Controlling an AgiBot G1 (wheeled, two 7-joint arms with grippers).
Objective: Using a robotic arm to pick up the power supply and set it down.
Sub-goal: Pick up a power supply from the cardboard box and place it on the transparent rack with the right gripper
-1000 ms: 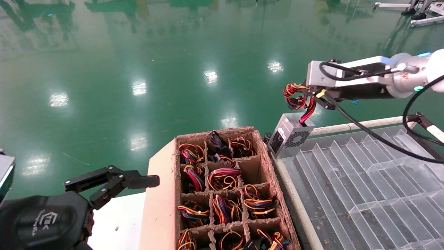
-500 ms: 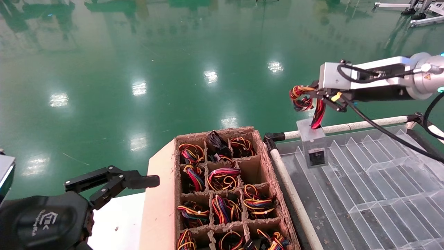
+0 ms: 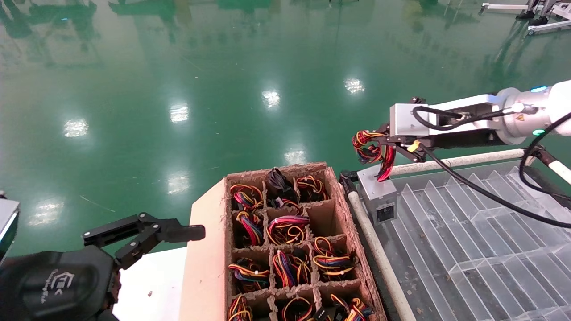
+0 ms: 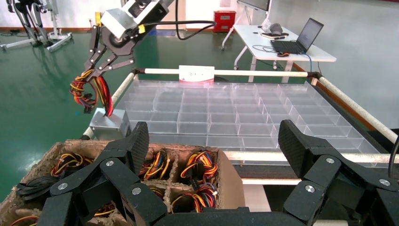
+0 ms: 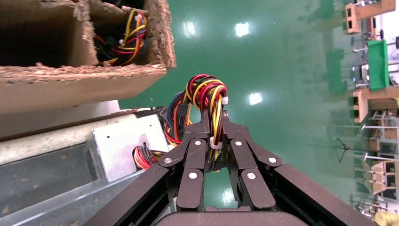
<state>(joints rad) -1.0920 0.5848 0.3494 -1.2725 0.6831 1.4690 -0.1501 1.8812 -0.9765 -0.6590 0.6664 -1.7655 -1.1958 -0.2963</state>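
Room: glossy green workshop floor [image 3: 178, 67] with lamp reflections; a white desk with an open laptop [image 4: 301, 37] stands far off in the left wrist view.
Surface: clear acrylic tray of ridged compartments [image 3: 468, 232], framed by white rails, to the robot's right; beside it a brown pulp-cardboard crate [image 3: 285, 249] of cells, most holding tied wire bundles, one cell empty.
Right arm: white tubular robotic arm with silver-grey wrist block [image 3: 464, 120], reaching over the tray's far left corner.
Left arm: parked low at the near left; its black scissor-linkage left claw [image 3: 147, 232] is spread wide and holds nothing.
Task object: small silver-grey metal power supply [image 3: 378, 194], dark label facing the robot, at the tray's far left corner, apparently touching or just above it.
Right claw [image 5: 212, 123]: fingers pinched together on the supply's red, yellow, orange and black wire bundle [image 3: 372, 149].
Progress: pick-up judged done; lowering nearly complete.
Remaining: settle the box, release, withdraw.
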